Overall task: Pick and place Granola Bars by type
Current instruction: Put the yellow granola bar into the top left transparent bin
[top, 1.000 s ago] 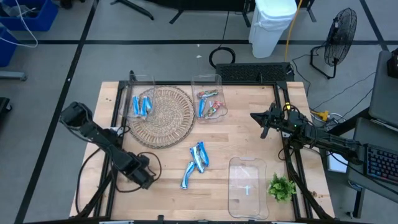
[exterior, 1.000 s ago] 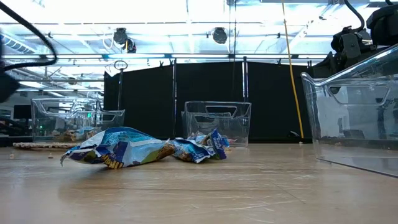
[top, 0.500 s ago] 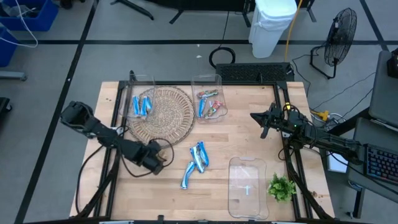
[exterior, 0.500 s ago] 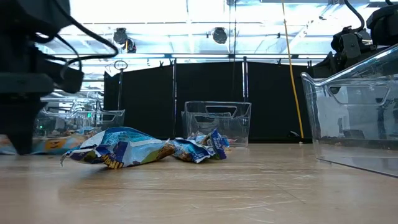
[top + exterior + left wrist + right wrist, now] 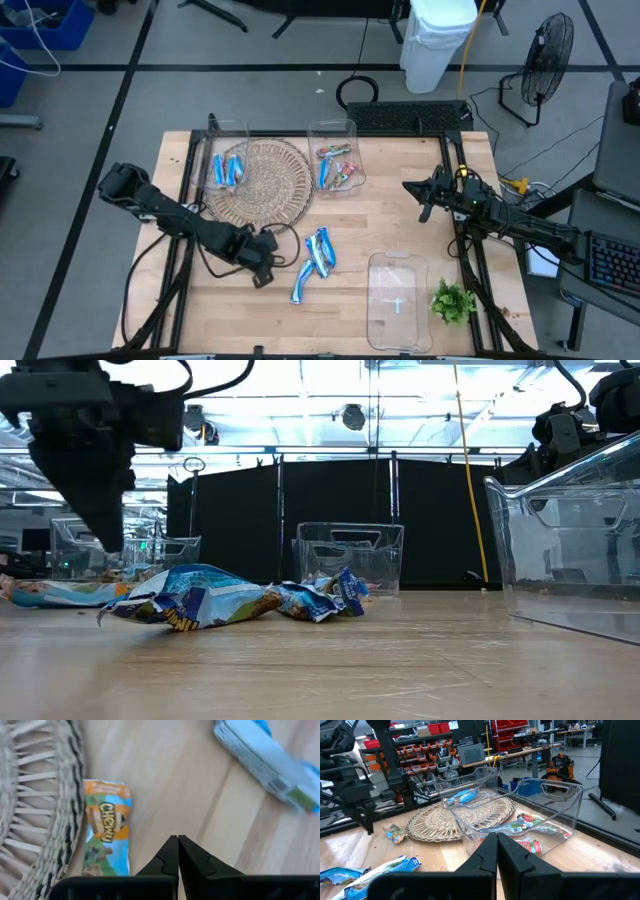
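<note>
My left gripper (image 5: 264, 277) hangs shut over the bare table, left of three blue Granola Bars (image 5: 320, 250) (image 5: 303, 283). Nothing is between its fingers (image 5: 177, 842). An orange-and-blue bar (image 5: 106, 829) lies flat on the table against the wicker mat's (image 5: 258, 185) near rim, just beyond the fingertips. Blue bars fill the far left clear bin (image 5: 228, 165), and mixed bars the bin beside it (image 5: 338, 168). My right gripper (image 5: 424, 198) waits shut at the table's right edge, above the table.
A clear bin (image 5: 398, 298) stands at the near right with a green sprig (image 5: 452, 300) beside it. Metal frame rails run along both table sides. Bare wood lies between the loose bars and the near edge.
My left gripper has gone toward the table's right, toward the loose blue bars, has risen off the table and has rolled about its own axis. It has stayed shut. In the low view a bar now lies at the left where only the mat showed.
</note>
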`<action>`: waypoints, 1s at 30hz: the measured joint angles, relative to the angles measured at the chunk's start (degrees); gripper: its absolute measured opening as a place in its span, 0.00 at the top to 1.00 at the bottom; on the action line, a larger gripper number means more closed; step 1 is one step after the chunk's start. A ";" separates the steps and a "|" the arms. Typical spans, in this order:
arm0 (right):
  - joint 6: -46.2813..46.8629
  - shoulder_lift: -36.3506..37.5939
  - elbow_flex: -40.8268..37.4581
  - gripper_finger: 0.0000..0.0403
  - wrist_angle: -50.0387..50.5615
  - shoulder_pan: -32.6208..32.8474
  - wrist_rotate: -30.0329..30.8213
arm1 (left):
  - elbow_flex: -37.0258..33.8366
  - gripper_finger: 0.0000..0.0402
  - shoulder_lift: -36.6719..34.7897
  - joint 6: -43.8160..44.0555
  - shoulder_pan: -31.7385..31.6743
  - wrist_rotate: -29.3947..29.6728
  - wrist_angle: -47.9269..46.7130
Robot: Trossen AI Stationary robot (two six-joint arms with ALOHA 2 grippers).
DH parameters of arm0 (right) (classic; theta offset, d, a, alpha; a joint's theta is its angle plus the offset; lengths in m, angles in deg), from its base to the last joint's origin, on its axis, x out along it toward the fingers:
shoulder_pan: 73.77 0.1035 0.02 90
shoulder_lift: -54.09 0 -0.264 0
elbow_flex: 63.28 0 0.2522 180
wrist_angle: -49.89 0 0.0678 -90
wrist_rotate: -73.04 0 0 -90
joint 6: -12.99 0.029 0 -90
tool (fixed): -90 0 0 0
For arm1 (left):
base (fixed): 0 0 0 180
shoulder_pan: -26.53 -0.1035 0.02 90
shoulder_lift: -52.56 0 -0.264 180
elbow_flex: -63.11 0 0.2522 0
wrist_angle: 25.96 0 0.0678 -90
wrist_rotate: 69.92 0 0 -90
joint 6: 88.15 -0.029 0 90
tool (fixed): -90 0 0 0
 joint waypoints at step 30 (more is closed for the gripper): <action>0.00 -0.02 0.00 1.00 0.00 0.01 -0.01 | -0.16 0.52 7.75 -9.08 -3.89 5.16 -7.00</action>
